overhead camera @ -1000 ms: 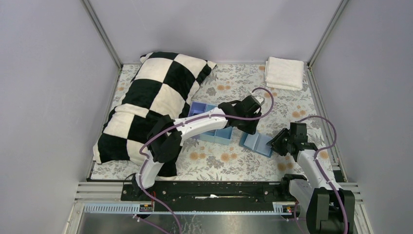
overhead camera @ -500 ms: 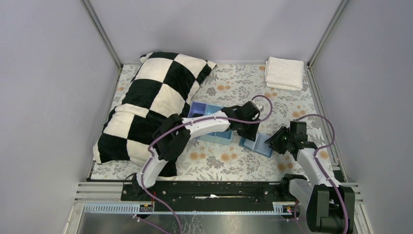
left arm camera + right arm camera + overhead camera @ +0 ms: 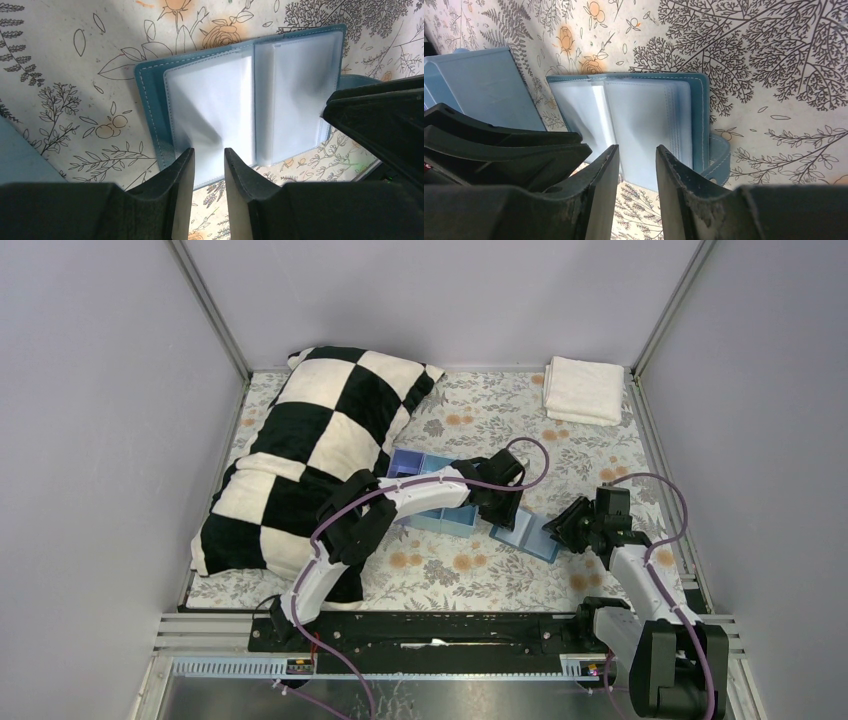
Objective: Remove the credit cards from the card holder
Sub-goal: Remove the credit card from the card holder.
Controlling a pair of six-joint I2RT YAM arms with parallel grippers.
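Observation:
The card holder (image 3: 528, 536) lies open and flat on the floral cloth, showing pale clear sleeves (image 3: 250, 100) inside its blue cover (image 3: 700, 120). No credit cards show in any view. My left gripper (image 3: 503, 512) hangs over the holder's left page, its jaws (image 3: 209, 150) narrowly open with nothing between them. My right gripper (image 3: 558, 530) hovers at the holder's right edge; its jaws (image 3: 637, 147) are open and empty above the sleeves. The left gripper's dark body shows at the left of the right wrist view.
A blue compartment tray (image 3: 432, 515) sits just left of the holder, partly under the left arm, and shows as a blue wall (image 3: 484, 90). A checkered pillow (image 3: 310, 450) fills the left side. A folded white towel (image 3: 583, 390) lies at the back right.
My left gripper has come down and nearer, onto the holder's left side, and its jaws have narrowed a little. The right gripper has stayed nearly in place at the holder.

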